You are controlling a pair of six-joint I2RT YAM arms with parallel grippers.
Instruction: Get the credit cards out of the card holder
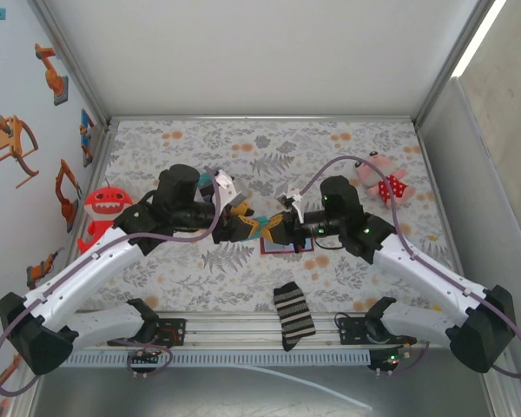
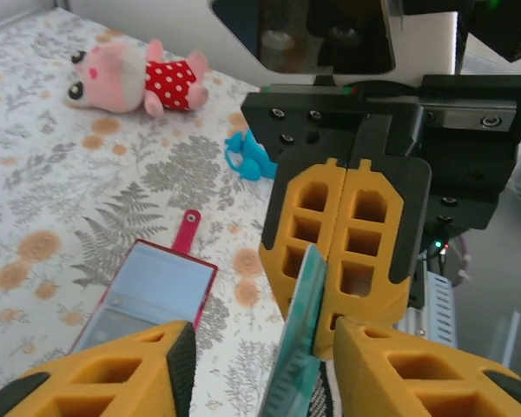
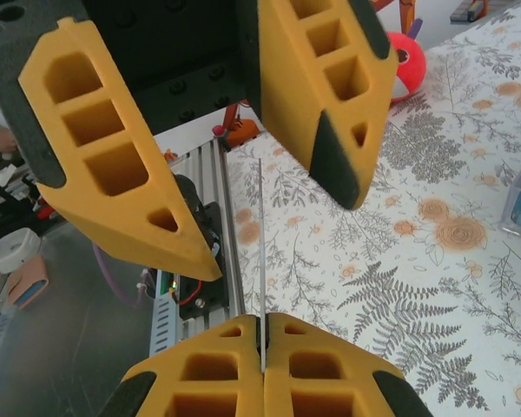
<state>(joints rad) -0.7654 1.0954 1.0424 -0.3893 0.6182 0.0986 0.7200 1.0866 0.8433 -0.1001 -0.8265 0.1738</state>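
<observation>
While the right end effector (image 3: 262,334) clamps a teal credit card (image 2: 300,330) edge-on | left end effector (image 3: 273,226) gapes wide astride it | card holder (image 2: 152,291) lies open on table (image 2: 52,174) below them

Top external: high above table (image 1: 347,148) near edge, looking down; wrist cams close, face-to-face, share teal credit card (image 2: 300,339)

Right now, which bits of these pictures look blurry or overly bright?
Top external: a light strip glares upper right. Left wrist: the near fingers and teal card look soft, the pink plush sharper. Right wrist: that card shows as a thin edge-on line.
</observation>
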